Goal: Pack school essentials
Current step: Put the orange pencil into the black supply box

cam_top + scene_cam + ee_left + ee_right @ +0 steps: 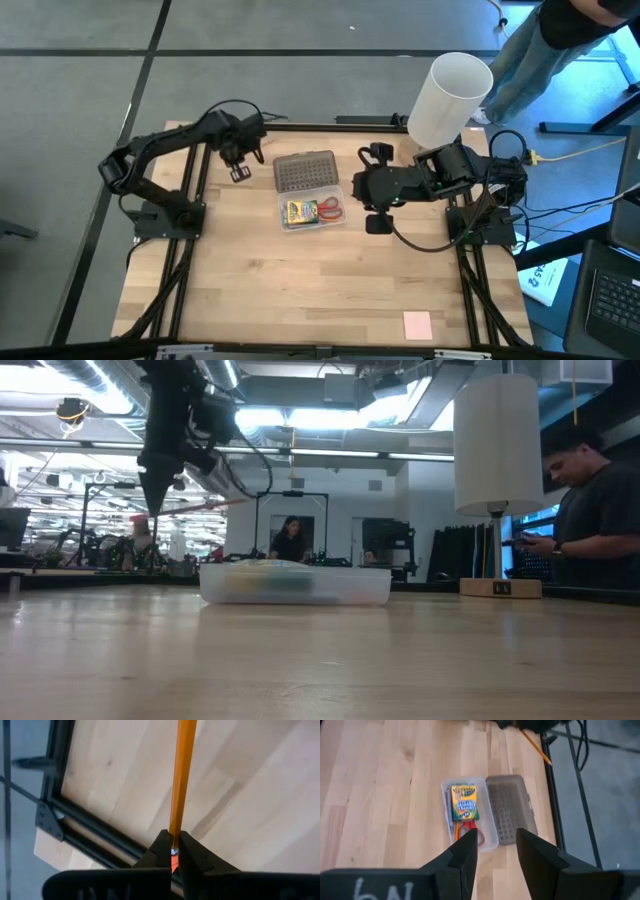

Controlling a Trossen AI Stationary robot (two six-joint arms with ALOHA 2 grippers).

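Left gripper holds a pencil above the pale wooden table; the case lies open mid-table.

The left jaws are clamped together on a thin orange pencil, near the table's far left edge. The clear plastic case holds the green-and-yellow crayon box and the red-handled scissors; its grey dotted lid lies flat beside it. The right gripper hangs just right of the case, its dark jaws apart and empty. A pink square pad sits alone near the front edge.
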